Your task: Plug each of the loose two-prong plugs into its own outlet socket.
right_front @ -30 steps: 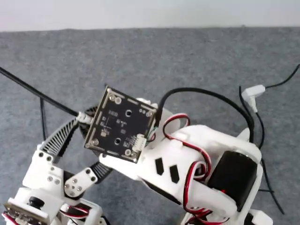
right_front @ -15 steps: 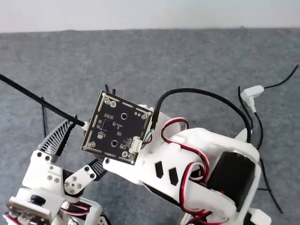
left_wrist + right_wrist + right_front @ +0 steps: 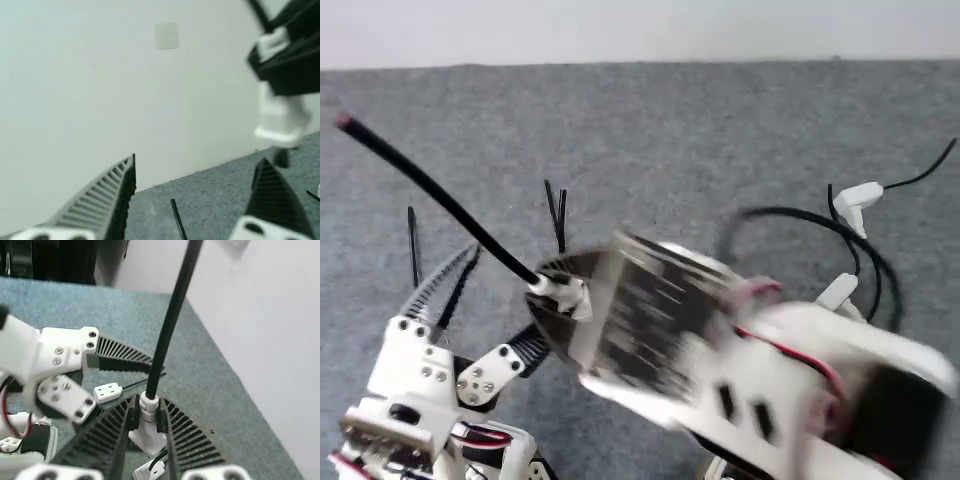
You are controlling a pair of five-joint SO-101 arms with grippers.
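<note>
My right gripper point(image 3: 147, 426) is shut on a white two-prong plug point(image 3: 148, 432) whose thick black cable point(image 3: 172, 315) rises away from it. In the high view that plug point(image 3: 558, 288) sits at the tip of the right gripper point(image 3: 563, 296), with its cable point(image 3: 430, 190) slanting to the far left. My left gripper point(image 3: 195, 200) is open and empty, and the held plug point(image 3: 281, 120) hangs just above one of its fingers point(image 3: 267, 192). White socket ends point(image 3: 107, 391) point(image 3: 150, 470) lie on the grey mat below. Another white plug point(image 3: 857, 198) lies at the far right.
Grey carpet point(image 3: 700, 130) covers the table up to a white wall at the back. Thin black cords point(image 3: 556, 212) point(image 3: 412, 240) lie near the left arm point(image 3: 415, 385). Black cable loops point(image 3: 860, 255) curl around the right arm's side.
The right arm has swung, carrying the plug rightward and nearer the front edge. The cable's far end has come into view at the left. The left arm barely shifted.
</note>
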